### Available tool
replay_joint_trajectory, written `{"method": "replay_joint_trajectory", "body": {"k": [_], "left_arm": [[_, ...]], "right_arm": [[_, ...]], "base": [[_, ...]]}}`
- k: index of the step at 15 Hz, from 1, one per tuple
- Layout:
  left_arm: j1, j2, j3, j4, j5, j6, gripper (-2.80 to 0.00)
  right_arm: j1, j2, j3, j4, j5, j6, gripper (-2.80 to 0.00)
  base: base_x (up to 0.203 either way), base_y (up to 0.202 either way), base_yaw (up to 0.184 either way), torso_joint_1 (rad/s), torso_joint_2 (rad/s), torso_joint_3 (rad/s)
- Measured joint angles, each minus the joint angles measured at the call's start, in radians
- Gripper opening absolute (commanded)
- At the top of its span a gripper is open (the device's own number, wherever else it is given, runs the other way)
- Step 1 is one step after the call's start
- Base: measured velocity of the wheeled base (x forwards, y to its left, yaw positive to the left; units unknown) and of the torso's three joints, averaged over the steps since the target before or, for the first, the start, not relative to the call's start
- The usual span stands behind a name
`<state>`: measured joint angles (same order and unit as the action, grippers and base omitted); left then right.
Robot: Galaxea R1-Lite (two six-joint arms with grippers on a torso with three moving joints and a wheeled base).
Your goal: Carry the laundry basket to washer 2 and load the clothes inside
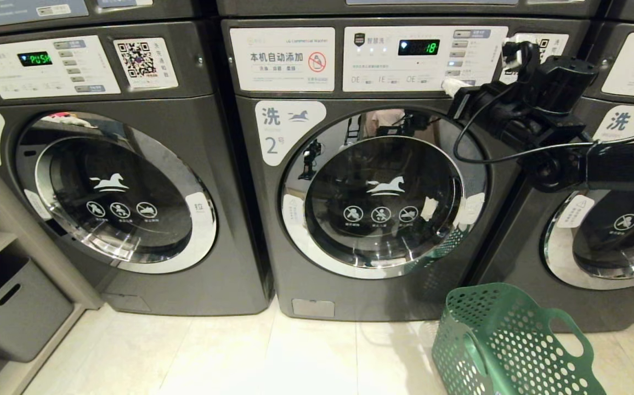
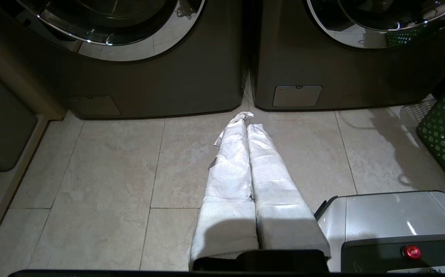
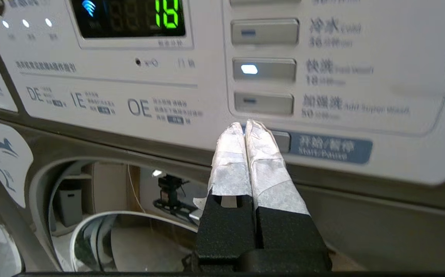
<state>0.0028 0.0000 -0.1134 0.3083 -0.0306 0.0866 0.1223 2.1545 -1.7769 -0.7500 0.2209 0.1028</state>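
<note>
Right gripper (image 3: 245, 129) jaws together at washer 2 (image 1: 383, 197) panel edge; laundry basket (image 1: 509, 345) beside, floor left open

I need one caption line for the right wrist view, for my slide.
Shut right gripper points its taped fingertips at the start/pause button on washer 2, display reading 18.

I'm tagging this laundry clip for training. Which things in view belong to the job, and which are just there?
Job:
- washer 2, door shut
- laundry basket on the floor beside it
- right claw, shut, at washer 2's start button

Bystanders:
- washer 3
- grey bin
- left claw, shut, above the floor
</note>
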Motion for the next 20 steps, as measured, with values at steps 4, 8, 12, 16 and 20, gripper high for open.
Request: {"method": "replay_joint_trajectory", "body": {"k": [4,8,12,16,20], "left_arm": [[0.000,0.000,0.000,0.000,0.000,0.000,-2.80],[0.000,0.000,0.000,0.000,0.000,0.000,-2.80],[0.000,0.000,0.000,0.000,0.007,-0.011,-2.80],[0.000,0.000,0.000,0.000,0.012,-0.017,-2.80],[0.000,0.000,0.000,0.000,0.012,-0.015,-2.80]], "right_arm": [[0.006,-0.094,0.109,-0.010,-0.003,0.001,-2.80],[0.005,-0.114,0.119,-0.011,-0.002,0.000,-2.80],[0.004,-0.084,0.103,-0.012,-0.001,0.000,-2.80],[-0.002,-0.063,0.086,-0.011,0.000,-0.001,-2.80],[-0.009,-0.036,0.026,-0.011,-0.003,-0.001,-2.80]], "base": [[0.000,0.000,0.000,0.000,0.00,0.000],[0.000,0.000,0.000,0.000,0.00,0.000],[0.000,0.000,0.000,0.000,0.00,0.000],[0.000,0.000,0.000,0.000,0.00,0.000],[0.000,0.000,0.000,0.000,0.00,0.000]]}}
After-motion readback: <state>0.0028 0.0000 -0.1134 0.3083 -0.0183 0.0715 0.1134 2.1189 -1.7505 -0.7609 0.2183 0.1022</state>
